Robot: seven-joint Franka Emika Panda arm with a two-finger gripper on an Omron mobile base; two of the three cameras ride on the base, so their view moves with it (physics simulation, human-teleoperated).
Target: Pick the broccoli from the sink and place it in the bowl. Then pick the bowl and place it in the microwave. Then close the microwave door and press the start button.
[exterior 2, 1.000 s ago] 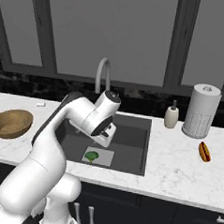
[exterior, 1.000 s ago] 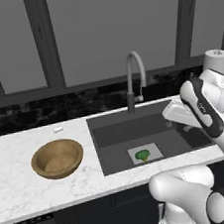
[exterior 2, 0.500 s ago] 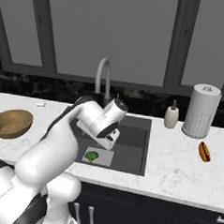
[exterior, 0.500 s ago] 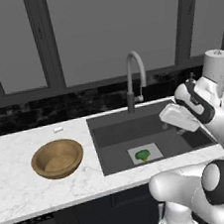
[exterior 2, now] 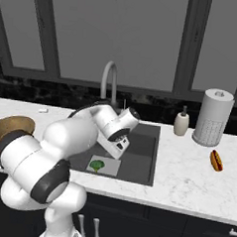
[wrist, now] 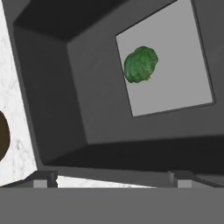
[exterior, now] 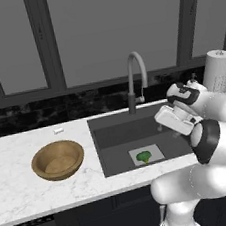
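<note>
While the white arm bends across the lower right of the left base view, the marble counter point(exterior: 25, 197) runs along the lower half of that frame, below the tall dark windows point(exterior: 114, 29) that take up its upper half. Set into the counter at centre frame is the sink point(exterior: 117, 149), a dark grey basin with a curved faucet point(exterior: 133, 79) rising at its far rim. On the sink floor lies a pale square panel point(exterior: 147, 155), and the broccoli point(exterior: 144, 156) rests on it, just below centre; in the hand view it appears at upper centre point(wrist: 140, 64). The bowl point(exterior: 57, 160) stands on the counter at the left, apart from the sink and empty. In the right base view a paper towel roll point(exterior 2: 213, 117) stands at right, a soap bottle point(exterior 2: 181, 123) beside it, and a hot dog point(exterior 2: 217, 160) lies lower right. The gripper point(exterior: 180, 132) hangs above the sink's right part, its fingers spread wide and holding nothing.
</note>
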